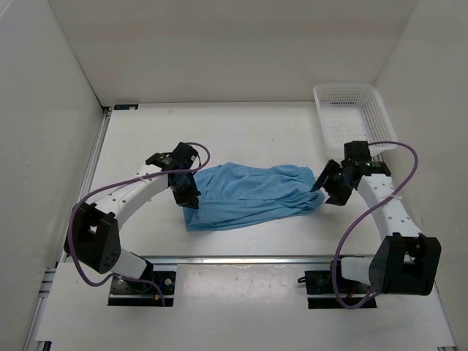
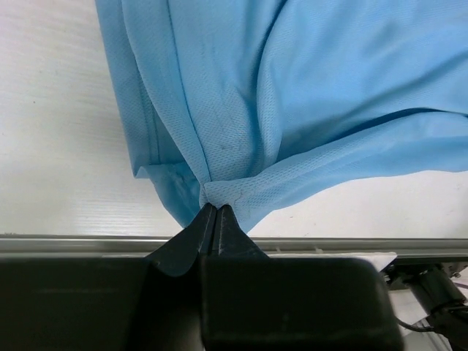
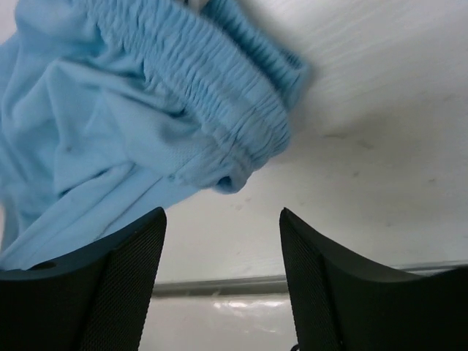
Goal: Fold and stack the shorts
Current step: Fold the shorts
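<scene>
Shorts (image 1: 252, 194): 1 pair, light blue, lying bunched on the table (image 1: 241, 139) at mid-table between the 2 arms. The long axis runs left to right across the top view, and the left end sits slightly nearer the arm bases than the right end. The gathered elastic waistband (image 3: 219, 117) is at the right end, so the leg end points left.

Left gripper (image 1: 191, 199): at the left end of the shorts. In the left wrist view its 2 fingers are pressed together on a pinched fold of the blue fabric, which fans away from the tips.

Right gripper (image 1: 327, 186): just beside the waistband end. In the right wrist view its 2 fingers (image 3: 124, 278) stand spread, with bare table between them and nothing held. The waistband lies just ahead of them.

White mesh basket (image 1: 351, 110): far right corner of the table, well apart from the shorts.
</scene>
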Motion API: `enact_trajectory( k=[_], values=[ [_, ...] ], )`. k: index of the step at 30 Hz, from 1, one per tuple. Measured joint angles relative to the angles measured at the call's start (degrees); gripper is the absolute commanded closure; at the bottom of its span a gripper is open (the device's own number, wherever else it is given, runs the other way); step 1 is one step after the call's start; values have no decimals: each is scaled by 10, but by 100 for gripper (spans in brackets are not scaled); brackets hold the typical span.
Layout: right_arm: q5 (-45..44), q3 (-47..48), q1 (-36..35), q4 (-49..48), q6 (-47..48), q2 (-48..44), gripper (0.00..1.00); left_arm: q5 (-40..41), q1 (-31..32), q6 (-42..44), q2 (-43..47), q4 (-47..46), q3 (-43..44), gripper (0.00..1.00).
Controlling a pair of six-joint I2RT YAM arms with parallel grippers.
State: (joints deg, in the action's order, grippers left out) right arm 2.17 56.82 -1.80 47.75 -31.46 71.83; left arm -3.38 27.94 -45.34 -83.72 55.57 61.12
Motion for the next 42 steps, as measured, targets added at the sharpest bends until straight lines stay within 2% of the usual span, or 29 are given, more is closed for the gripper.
enact_trajectory(
  k=[2,4,8,13,18,21,22,23,25,26,30,38,42],
  values=[
    [54,-28,11,-14,-18,-7,31,5,0,0,2,3,10,90],
    [108,-57,24,-27,-43,-9,24,9,0,0,2,5,11,90],
    [187,-107,78,-62,-82,-9,24,13,0,0,2,13,11,90],
    [250,-127,151,-91,-108,-1,24,15,0,0,1,17,12,90],
    [300,-128,176,-139,-132,47,26,16,0,1,-3,20,13,90],
    [313,-128,176,-167,-144,83,37,18,0,1,-8,21,16,90],
    [316,-128,176,-174,-148,94,45,19,0,1,-9,21,16,90],
    [317,-128,176,-181,-149,105,69,20,0,1,-9,23,17,90],
    [319,-127,176,-190,-149,121,94,21,0,1,-10,25,19,90],
    [320,-126,176,-192,-149,126,100,22,0,1,-10,27,22,90],
    [312,-81,175,-167,-139,131,100,23,-4,4,-12,38,51,90],
    [277,165,145,-110,-63,142,100,26,-66,43,-19,61,168,90],
    [228,177,111,-92,-19,134,100,29,-89,54,-18,62,166,90]
  ],
)
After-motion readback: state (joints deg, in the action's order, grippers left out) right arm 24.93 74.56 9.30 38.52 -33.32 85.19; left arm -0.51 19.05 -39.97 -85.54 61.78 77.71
